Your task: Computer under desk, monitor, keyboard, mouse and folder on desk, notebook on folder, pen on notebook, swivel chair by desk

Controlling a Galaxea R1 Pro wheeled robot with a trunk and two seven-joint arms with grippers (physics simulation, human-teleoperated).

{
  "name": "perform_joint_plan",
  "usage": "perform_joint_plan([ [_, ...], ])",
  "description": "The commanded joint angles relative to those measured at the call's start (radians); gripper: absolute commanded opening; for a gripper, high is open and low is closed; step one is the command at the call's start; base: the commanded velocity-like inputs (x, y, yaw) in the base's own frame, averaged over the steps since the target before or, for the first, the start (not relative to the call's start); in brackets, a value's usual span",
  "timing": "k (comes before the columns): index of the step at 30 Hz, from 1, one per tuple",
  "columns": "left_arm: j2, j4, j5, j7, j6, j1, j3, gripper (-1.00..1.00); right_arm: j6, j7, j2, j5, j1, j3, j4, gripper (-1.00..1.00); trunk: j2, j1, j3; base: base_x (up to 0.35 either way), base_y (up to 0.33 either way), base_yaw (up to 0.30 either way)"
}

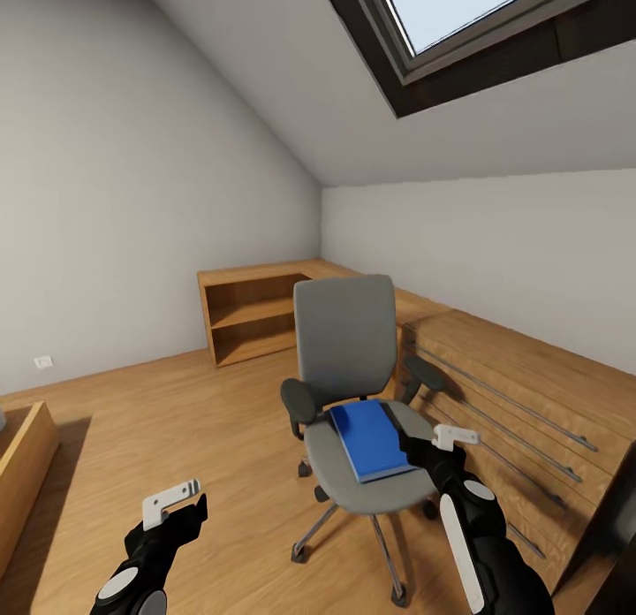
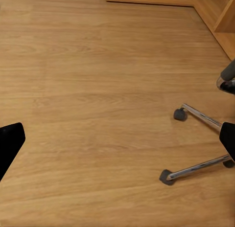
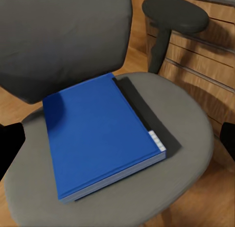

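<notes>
— Any writing or labels you can read?

— None I can make out. The folder (image 3: 100,139) has a plain blue cover, with pale page edges along one side.

— Where is it?

— Flat on the seat of the chair (image 1: 346,343), close to the backrest and clear of both armrests. From the head I see my right hand (image 1: 442,443) at the seat's edge just beside the folder, not touching it. Its wrist camera looks down on the cover with my dark fingertips (image 3: 11,144) far out at either border, so that hand is spread wide and holds nothing.

— And your left hand?

— My left hand (image 1: 181,502) hangs over the floor (image 2: 98,90), well apart from the chair. Its tips also sit at the far borders of its wrist picture: wide, nothing in it.

— What stands around the chair?

— A low shelf (image 1: 252,310) against the wall behind it, and a wooden drawer unit (image 1: 521,394) with long metal rails just beside it. A skylight (image 1: 459,14) is overhead.

— Anything one camera adds?

— The left wrist shows the chair's chrome legs and casters (image 2: 180,114) on the floor.
</notes>
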Motion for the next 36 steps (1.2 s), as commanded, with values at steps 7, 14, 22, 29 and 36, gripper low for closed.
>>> perform_joint_plan([
  [7,0.003,-0.002,0.009,0.008,0.004,0.0,0.0,1.0,0.005,-0.004,0.001,-0.005,-0.001,0.0,0.003,1.0,0.0,0.0,-0.001,0.0,0.0,0.0],
  [14,0.004,-0.001,0.011,0.006,0.007,0.0,0.0,1.0,0.004,-0.003,0.0,-0.004,-0.001,0.0,0.01,1.0,0.0,0.0,-0.001,0.0,0.0,0.0],
  [22,0.004,0.0,0.011,0.004,0.008,0.0,-0.001,1.0,-0.003,-0.002,0.0,-0.005,-0.001,0.003,0.042,1.0,0.0,0.0,-0.001,0.132,0.0,0.0],
  [29,0.004,0.0,0.011,0.004,0.008,0.001,-0.001,1.0,-0.235,-0.003,-0.036,0.0,-0.162,0.012,0.444,1.0,0.0,0.0,-0.001,0.072,0.0,0.0],
  [36,0.004,0.001,0.01,0.004,0.006,0.0,0.0,1.0,-0.292,-0.003,-0.07,-0.007,-0.289,0.009,0.606,1.0,0.0,0.0,-0.001,0.155,0.0,0.0],
])
